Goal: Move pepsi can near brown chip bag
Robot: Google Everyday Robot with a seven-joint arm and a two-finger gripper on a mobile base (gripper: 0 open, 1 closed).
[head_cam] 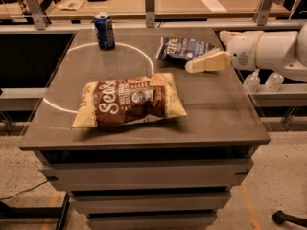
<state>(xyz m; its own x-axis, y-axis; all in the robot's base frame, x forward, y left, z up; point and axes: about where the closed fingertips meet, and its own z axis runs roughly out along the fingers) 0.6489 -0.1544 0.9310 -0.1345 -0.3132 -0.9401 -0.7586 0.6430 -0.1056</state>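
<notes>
The pepsi can (pixel 104 31) stands upright at the far left of the grey table (pixel 216 123). The brown chip bag (pixel 129 101) lies flat near the table's middle front, well apart from the can. My gripper (pixel 192 67) reaches in from the right on a white arm (pixel 268 49), over the table's right part, just in front of a dark blue chip bag (pixel 184 48). It holds nothing and is far to the right of the can.
A white circle line (pixel 144 56) is marked on the tabletop. A wooden counter (pixel 182 4) with metal posts and papers runs behind the table. Two small clear bottles (pixel 261 82) stand on a ledge at right.
</notes>
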